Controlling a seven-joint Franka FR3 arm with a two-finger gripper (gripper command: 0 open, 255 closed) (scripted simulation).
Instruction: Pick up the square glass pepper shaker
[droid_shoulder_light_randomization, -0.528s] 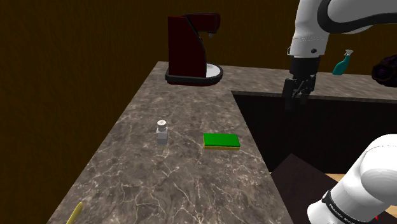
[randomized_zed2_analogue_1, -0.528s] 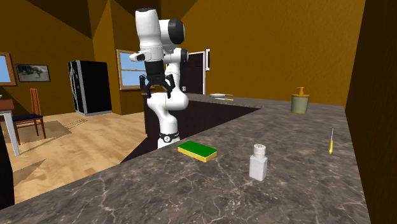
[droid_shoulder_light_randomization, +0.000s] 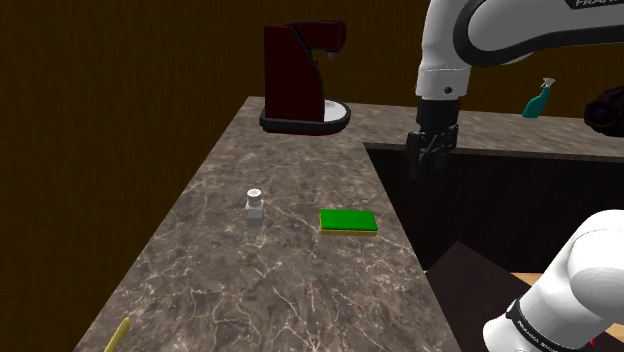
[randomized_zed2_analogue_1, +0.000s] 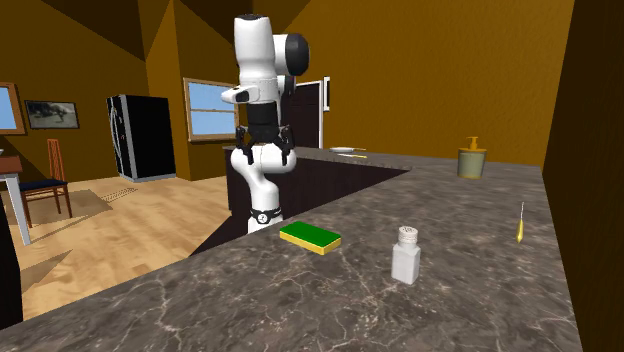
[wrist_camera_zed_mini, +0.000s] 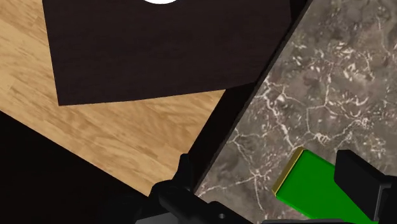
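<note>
Shoulder view: pale square shaker (droid_shoulder_light_randomization: 255, 204) w/ dotted cap stands upright on marble counter (droid_shoulder_light_randomization: 260, 290), at 9 o'clock of green sponge (droid_shoulder_light_randomization: 348, 221), near but not touching. Gripper (droid_shoulder_light_randomization: 424, 168) hangs past counter edge at 2 o'clock of sponge, well apart from shaker. Wrist view: fingers (wrist_camera_zed_mini: 359, 181) spread apart, nothing held. Dark red coffee machine (droid_shoulder_light_randomization: 300, 78) approx. 12–1 o'clock of shaker.

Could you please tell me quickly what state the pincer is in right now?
Pincer: open, holding nothing.
</note>
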